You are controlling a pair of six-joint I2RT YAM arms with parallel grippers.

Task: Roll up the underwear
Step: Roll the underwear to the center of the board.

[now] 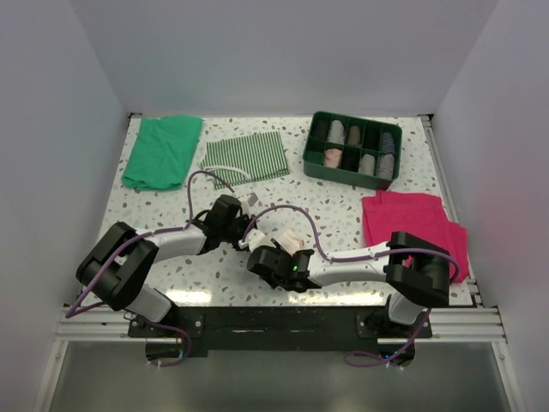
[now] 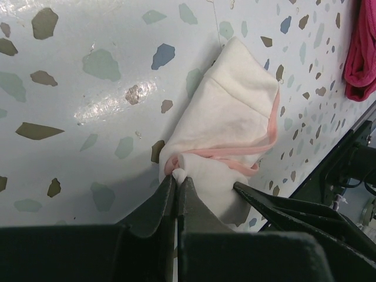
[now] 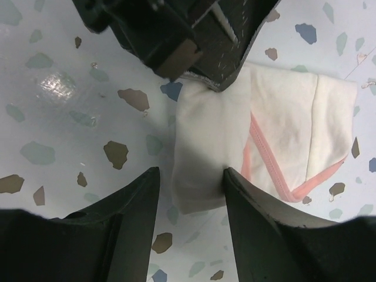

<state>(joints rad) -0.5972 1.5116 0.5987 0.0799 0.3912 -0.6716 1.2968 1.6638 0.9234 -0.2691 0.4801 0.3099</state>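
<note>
The underwear (image 2: 235,123) is an off-white, partly rolled piece with pink edging, lying on the speckled table between both arms; in the top view (image 1: 292,238) only a small part shows. My left gripper (image 2: 178,179) is shut and pinches a bit of fabric at the rolled end; it also shows in the top view (image 1: 249,230). My right gripper (image 3: 190,171) is open and straddles the rolled end of the underwear (image 3: 205,141), its right finger (image 3: 258,223) touching the fabric. In the top view the right gripper (image 1: 279,251) sits just below the garment.
A green cloth (image 1: 161,150) and a green-and-white striped cloth (image 1: 244,159) lie at the back left. A green divided tray (image 1: 314,148) with several rolls stands at the back right. A magenta cloth (image 1: 412,221) lies at the right.
</note>
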